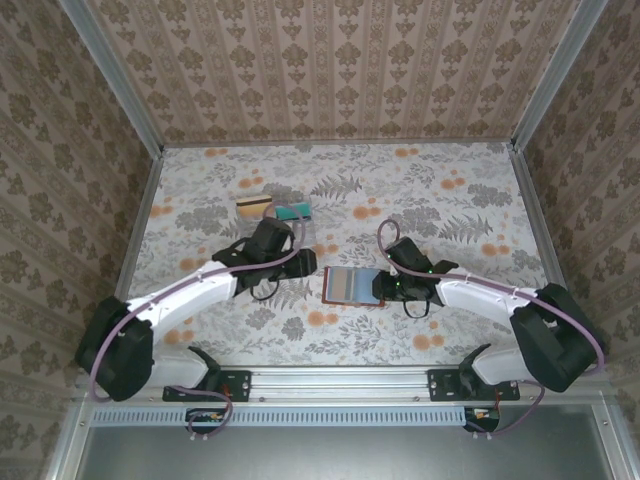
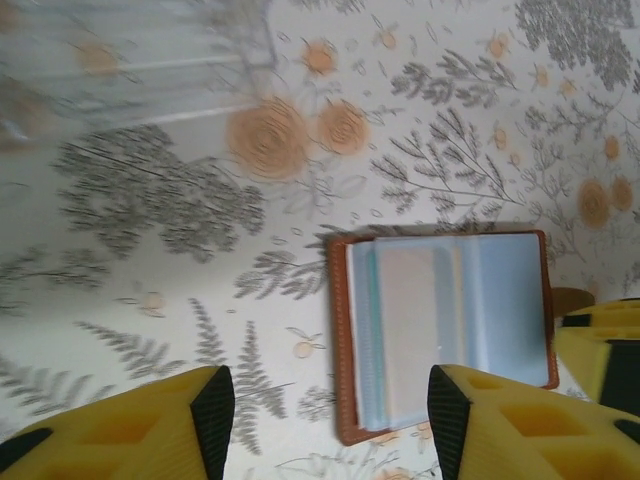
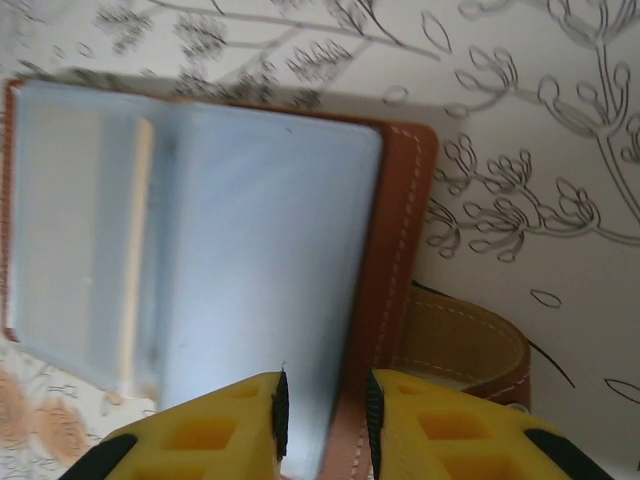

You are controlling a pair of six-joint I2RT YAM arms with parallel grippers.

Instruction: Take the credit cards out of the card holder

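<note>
While lying open, card holder (image 1: 352, 286) shows brown rim, blue-grey lining.

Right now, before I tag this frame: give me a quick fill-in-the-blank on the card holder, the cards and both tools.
1. The card holder lies ___ on the table, blue-grey lining up.
2. The right tool straddles the holder's ___ leather edge.
3. ___ loose cards lie farther back: a tan card and a teal card.
4. The left tool has its fingers wide apart, gripping ___.
Missing words: open; brown; Two; nothing.
</note>
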